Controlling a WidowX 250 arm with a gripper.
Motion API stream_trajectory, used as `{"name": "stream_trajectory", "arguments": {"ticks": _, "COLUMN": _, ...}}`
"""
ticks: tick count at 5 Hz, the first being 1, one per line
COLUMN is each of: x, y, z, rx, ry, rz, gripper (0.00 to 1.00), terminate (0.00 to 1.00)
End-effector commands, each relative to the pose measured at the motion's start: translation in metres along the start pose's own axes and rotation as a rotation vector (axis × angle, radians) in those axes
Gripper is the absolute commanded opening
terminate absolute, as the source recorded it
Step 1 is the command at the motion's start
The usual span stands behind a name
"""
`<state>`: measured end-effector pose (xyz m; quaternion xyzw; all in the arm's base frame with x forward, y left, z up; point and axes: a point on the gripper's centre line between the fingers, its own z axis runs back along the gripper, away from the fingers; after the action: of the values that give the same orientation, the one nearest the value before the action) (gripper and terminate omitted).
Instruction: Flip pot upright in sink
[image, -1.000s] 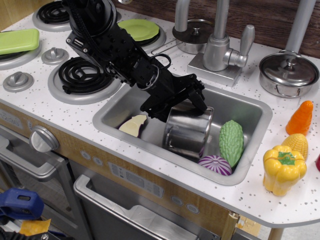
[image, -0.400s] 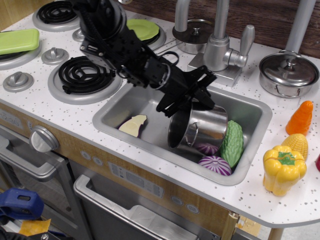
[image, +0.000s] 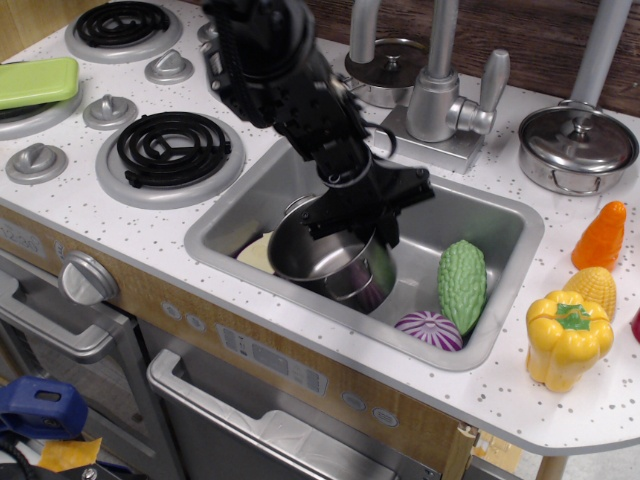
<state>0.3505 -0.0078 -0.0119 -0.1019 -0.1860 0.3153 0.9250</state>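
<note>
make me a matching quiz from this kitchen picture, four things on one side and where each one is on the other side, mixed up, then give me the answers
Things:
1. pot
2. yellow pepper
3. green bumpy vegetable
4. lidded steel pan

Places:
A. on the counter, right of the faucet
B. in the sink, right part
C. on the counter, front right corner
D. in the sink, under the gripper, mouth tilted up

Pairs: 1-D, 2-C, 3-B, 4-A

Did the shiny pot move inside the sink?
Yes. The pot swung left, away from the bumpy green vegetable, toward the sink's left end, and its opening now faces up, with the pincer at its rim.
</note>
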Motion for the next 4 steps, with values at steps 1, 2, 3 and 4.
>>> {"name": "stream_trajectory", "arguments": {"ticks": 1, "x": 0.009, "y": -0.0162, "z": 0.0177, "rx": 0.04, "ry": -0.16, "rz": -0.133, "gripper": 0.0, "terminate": 0.0}}
{"name": "stream_trajectory", "arguments": {"ticks": 2, "x": 0.0071, "y": -0.0172, "z": 0.0125, "rx": 0.045, "ry": -0.212, "rz": -0.133, "gripper": 1.0, "terminate": 0.0}}
{"name": "stream_trajectory", "arguments": {"ticks": 3, "x": 0.0071, "y": -0.0172, "z": 0.0125, "rx": 0.045, "ry": -0.212, "rz": -0.133, "gripper": 1.0, "terminate": 0.0}}
{"name": "stream_trajectory", "arguments": {"ticks": 4, "x": 0.0071, "y": -0.0172, "z": 0.0125, "rx": 0.045, "ry": -0.212, "rz": -0.133, "gripper": 1.0, "terminate": 0.0}}
